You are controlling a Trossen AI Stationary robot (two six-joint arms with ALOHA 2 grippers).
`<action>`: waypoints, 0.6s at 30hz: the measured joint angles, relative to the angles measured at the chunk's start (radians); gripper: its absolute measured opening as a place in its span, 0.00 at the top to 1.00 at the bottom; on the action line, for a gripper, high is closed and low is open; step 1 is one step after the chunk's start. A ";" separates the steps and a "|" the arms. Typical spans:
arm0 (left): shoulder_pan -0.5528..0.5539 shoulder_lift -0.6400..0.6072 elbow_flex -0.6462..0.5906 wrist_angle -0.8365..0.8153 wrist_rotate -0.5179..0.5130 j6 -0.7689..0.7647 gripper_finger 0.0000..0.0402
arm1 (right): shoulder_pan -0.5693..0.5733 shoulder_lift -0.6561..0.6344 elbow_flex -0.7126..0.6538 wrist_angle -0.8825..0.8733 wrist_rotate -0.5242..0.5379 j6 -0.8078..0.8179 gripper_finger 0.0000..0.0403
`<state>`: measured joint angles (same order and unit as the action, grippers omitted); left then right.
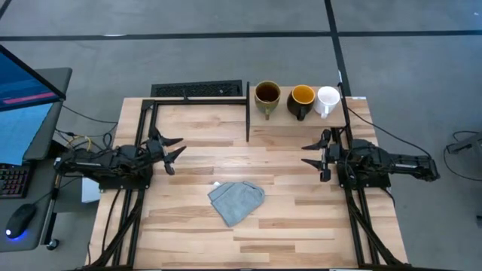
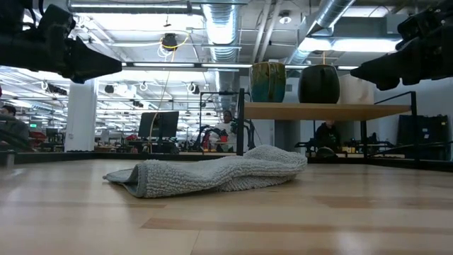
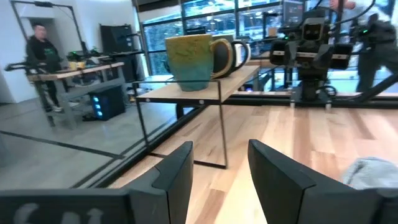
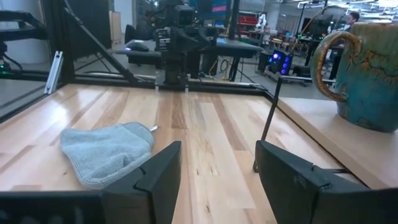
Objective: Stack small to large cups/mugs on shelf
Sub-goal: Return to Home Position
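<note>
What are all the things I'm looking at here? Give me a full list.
olive-tan mug: 1, olive-tan, dark inside; on the shelf, nearest its black upright
dark mug: 1, dark, yellow-orange inside; middle of the row
white mug: 1, white; far end of the row
shelf: 1, light wood; at the table's far edge
cloth: 1, grey-blue; crumpled mid-table
table: 1, planked wood
monitor: 1, blue screen; beside the table
person: 1, dark top; in the room behind
left gripper: 1, dark, open; above the table's left side
right gripper: 1, dark, open; above its right side
</note>
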<state>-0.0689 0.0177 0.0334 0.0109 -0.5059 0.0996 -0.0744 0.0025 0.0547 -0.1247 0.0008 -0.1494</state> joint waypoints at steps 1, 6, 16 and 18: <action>0.000 0.000 0.000 0.000 0.006 -0.010 0.64 | 0.001 0.000 0.000 0.000 0.000 0.007 0.44; 0.000 0.000 0.000 0.000 0.012 -0.038 0.64 | 0.013 0.000 0.000 0.001 0.004 0.009 0.44; 0.000 0.000 0.000 0.000 0.016 -0.006 0.64 | 0.013 0.000 0.000 0.002 0.020 0.010 0.44; 0.000 0.000 0.000 0.000 0.016 -0.006 0.64 | 0.013 0.000 0.000 0.002 0.020 0.013 0.44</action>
<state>-0.0685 0.0177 0.0334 0.0105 -0.4900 0.0936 -0.0615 0.0025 0.0547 -0.1230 0.0212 -0.1360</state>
